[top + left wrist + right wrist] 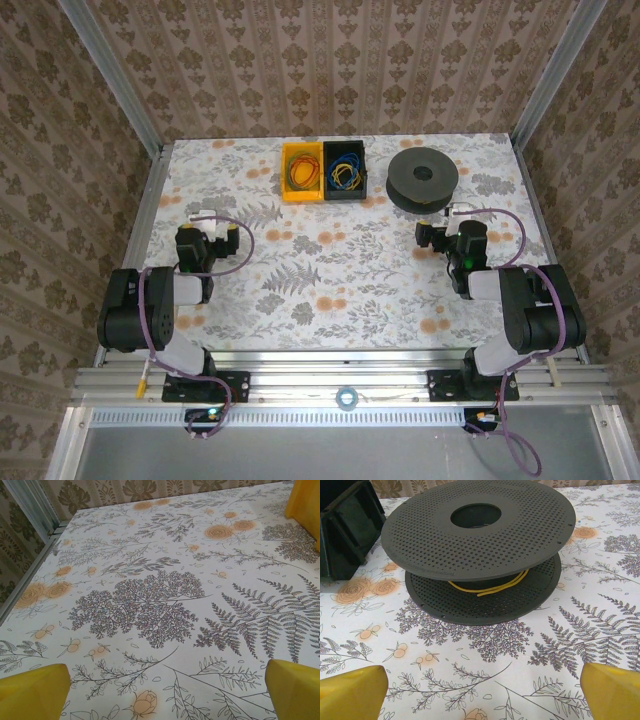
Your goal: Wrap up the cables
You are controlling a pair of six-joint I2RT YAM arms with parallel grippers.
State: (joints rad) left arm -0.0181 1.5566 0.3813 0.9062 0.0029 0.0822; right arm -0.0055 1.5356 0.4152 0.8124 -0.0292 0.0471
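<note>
A counter (330, 270) covered with a pale cloth printed with ferns, leafy sprays and orange roses is seen from above, closed in on three sides by walls (330, 60) papered in a brown damask pattern and edged by a metal frame (110, 70) whose rails also run along the near edge. At the far middle of the counter a yellow bin (302, 172) and a black bin (345, 172) are set touching side by side. Coiled cables (302, 174) are held in the yellow bin, their red and green loops seen against it. A blue cable (347, 165) is tangled with yellow loops (345, 181) in the black bin. Just to the right of the bins, a dark grey perforated spool (480, 535) is laid flat on the cloth, and a yellow cable (490, 587) is seen looped around its core, between the two discs. The left pincer (208, 238) is held over bare cloth on the left side, well apart from the bins, with its yellow fingers (32, 692) spread wide and nothing between them. The right pincer (447, 238) is held near the spool and faces it, its fingers likewise spread wide and clear of the spool. Thick purple cords (240, 240) are looped from both arms. A small ring (347, 397) is seen on the near rail between the two bases.
</note>
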